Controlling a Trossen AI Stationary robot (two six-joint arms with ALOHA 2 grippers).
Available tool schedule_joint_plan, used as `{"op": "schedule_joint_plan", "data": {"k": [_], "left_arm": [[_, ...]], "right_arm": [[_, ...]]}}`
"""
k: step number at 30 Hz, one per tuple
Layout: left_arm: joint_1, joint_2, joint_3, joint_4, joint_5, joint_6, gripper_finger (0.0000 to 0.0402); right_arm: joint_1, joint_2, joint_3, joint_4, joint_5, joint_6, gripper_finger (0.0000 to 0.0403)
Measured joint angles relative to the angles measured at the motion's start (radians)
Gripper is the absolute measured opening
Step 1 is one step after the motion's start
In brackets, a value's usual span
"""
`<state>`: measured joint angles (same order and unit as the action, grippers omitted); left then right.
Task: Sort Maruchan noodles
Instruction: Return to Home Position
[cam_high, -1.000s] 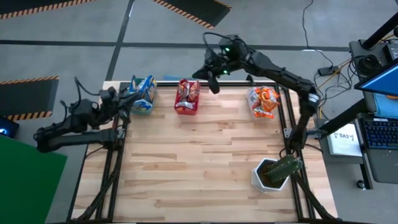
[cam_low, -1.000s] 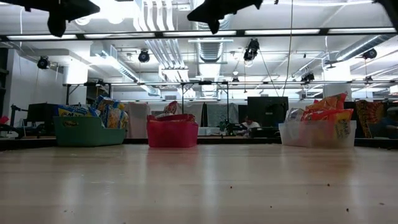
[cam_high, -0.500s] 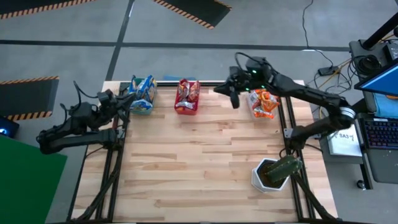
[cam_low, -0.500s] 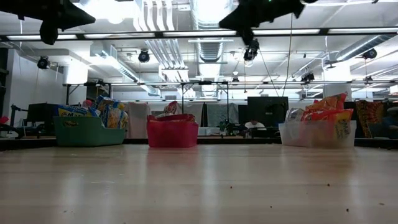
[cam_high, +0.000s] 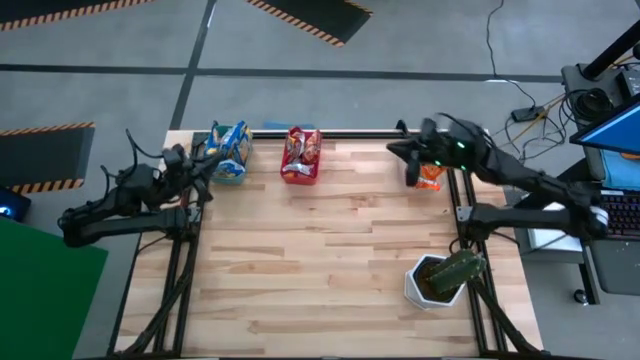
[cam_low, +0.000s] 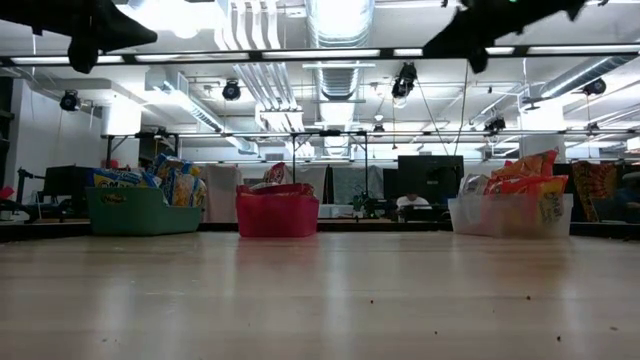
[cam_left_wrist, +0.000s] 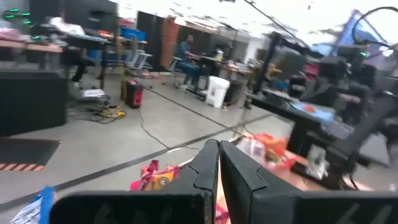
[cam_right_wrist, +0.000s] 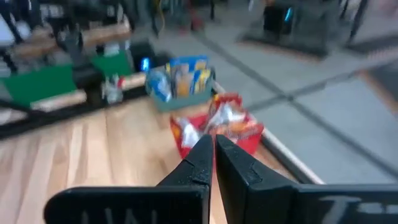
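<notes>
The noodle packets sit in three bins along the table's far edge. Blue-and-yellow ones fill the teal bin (cam_high: 229, 152) (cam_low: 143, 209). Red ones are in the red bin (cam_high: 301, 155) (cam_right_wrist: 219, 128). Orange ones are in the clear bin (cam_high: 431, 176) (cam_low: 510, 212). My left gripper (cam_high: 206, 164) (cam_left_wrist: 219, 163) is shut and empty, raised beside the teal bin at the table's left edge. My right gripper (cam_high: 411, 172) (cam_right_wrist: 213, 155) is shut and empty, held high over the clear bin, which its arm partly hides.
A white pot with a green plant (cam_high: 438, 280) stands near the table's right near corner. The wooden tabletop (cam_high: 320, 260) stretches bare between the bins and the near edge. People sit at desks in the room beyond the table (cam_low: 405, 203).
My right gripper has swung from above the red bin toward the table's right, ending over the clear bin with the orange packets, fingers shut throughout. The bins and packets have stayed in place.
</notes>
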<state>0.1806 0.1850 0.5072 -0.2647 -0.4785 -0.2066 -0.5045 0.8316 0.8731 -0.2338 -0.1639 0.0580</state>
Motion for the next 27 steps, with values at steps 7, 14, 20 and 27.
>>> {"op": "schedule_joint_plan", "data": {"k": [7, 14, 20, 27], "left_arm": [[-0.001, -0.027, -0.036, -0.040, 0.238, 0.068, 0.0000], [0.000, -0.045, -0.078, -0.037, 0.342, 0.086, 0.0000], [0.000, -0.081, -0.141, -0.038, 0.359, 0.093, 0.0000], [0.000, -0.130, -0.206, -0.023, 0.360, 0.086, 0.0000]], "right_arm": [[-0.011, -0.310, -0.302, 0.147, 0.161, 0.037, 0.0009], [-0.011, -0.534, -0.453, 0.105, 0.223, 0.116, 0.0009], [-0.011, -0.698, -0.517, 0.075, 0.236, -0.159, 0.0009], [-0.011, -0.830, -0.563, -0.194, 0.245, -0.340, 0.0009]]}}
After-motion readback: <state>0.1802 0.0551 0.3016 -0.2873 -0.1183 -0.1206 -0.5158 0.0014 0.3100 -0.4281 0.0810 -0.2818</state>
